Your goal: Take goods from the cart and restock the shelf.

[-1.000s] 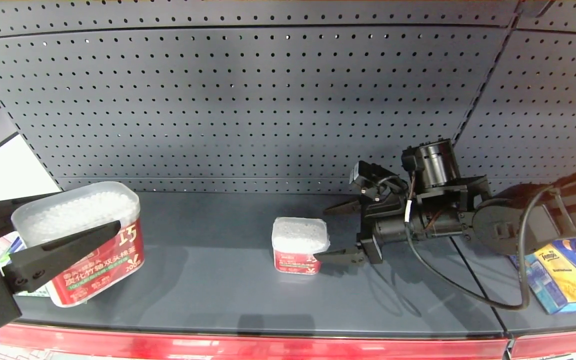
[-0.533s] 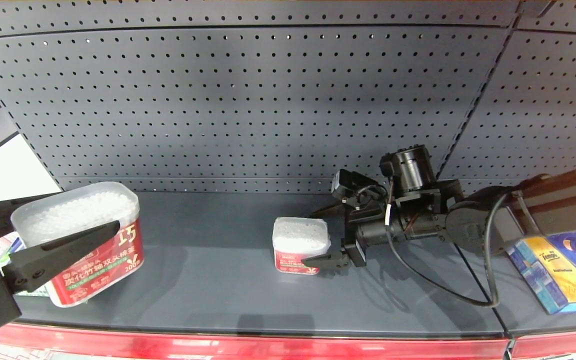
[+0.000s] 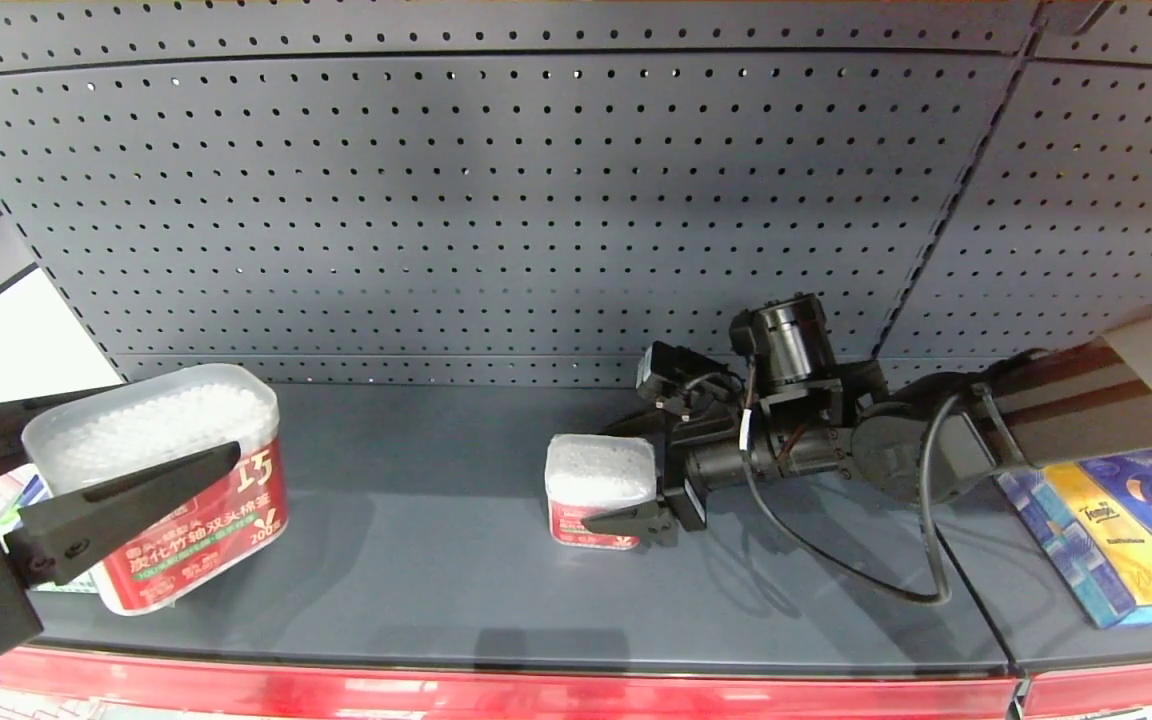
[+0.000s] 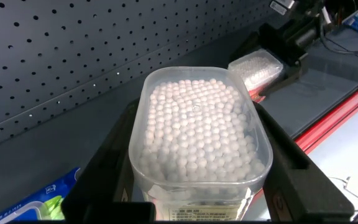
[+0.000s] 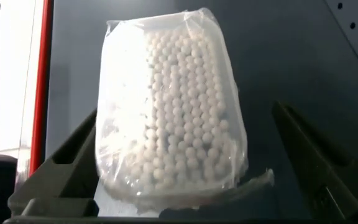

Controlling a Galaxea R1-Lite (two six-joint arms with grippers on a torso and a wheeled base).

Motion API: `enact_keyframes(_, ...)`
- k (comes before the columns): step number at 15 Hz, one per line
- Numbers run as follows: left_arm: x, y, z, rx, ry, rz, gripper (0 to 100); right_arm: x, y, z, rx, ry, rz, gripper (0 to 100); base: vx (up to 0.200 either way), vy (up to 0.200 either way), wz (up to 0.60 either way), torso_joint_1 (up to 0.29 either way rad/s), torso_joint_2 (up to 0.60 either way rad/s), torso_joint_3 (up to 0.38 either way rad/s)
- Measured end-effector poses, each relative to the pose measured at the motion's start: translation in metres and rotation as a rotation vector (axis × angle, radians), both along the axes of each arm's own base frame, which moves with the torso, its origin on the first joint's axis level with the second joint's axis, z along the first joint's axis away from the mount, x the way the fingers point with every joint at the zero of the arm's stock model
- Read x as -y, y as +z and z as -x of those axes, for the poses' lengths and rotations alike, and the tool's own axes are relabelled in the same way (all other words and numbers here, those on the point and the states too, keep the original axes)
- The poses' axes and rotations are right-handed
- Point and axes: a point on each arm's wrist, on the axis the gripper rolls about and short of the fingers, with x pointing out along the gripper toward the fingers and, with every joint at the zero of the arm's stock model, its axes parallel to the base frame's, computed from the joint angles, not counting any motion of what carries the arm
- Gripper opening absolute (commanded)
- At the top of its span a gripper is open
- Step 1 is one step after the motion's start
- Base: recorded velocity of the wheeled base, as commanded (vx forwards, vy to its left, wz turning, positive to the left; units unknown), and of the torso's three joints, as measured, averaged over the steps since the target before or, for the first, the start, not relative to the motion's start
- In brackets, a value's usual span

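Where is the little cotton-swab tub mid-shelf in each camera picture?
Head view: small tub mid-shelf, between the right gripper's fingers.
Left wrist view: small tub far off, beyond the big tub.
Right wrist view: small tub close up, between that gripper's fingers.
Shared landmark: the red shelf edge.

Pegboard (image 3: 496, 200): dark grey perforated panels stand upright across the back, with a seam dividing them at right.
Tissue packs (image 3: 1126, 540): blue and yellow, lying flat at far right, below the pegboard.
Red strip (image 3: 436, 690): runs along the near edge, left to right.
Wall (image 3: 6, 340): white, left of the pegboard.
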Motion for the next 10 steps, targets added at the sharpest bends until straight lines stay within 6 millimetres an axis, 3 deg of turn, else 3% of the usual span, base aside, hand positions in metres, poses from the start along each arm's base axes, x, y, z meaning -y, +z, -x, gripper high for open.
enact_keyframes(1,0.0000,0.0001,0.0000,0.000,0.000,0.000,0,-0.0016,-0.0005,-0.0007,0.000,0.003,-0.001,100,0.000,0.000,0.00,0.000,0.00,0.000)
enact_keyframes(2,0.0000,0.0000,-0.0001,-0.001,0.000,0.000,0,-0.0029,-0.0007,-0.0014,-0.002,0.003,-0.003,0,0.000,0.000,0.00,0.000,0.00,0.000)
enact_keyframes(10,-0.0001,0.0000,0.0003,0.000,0.000,0.001,0,-0.0043,-0.0005,0.0020,-0.007,0.010,-0.001,0,0.000,0.000,0.00,0.000,0.00,0.000)
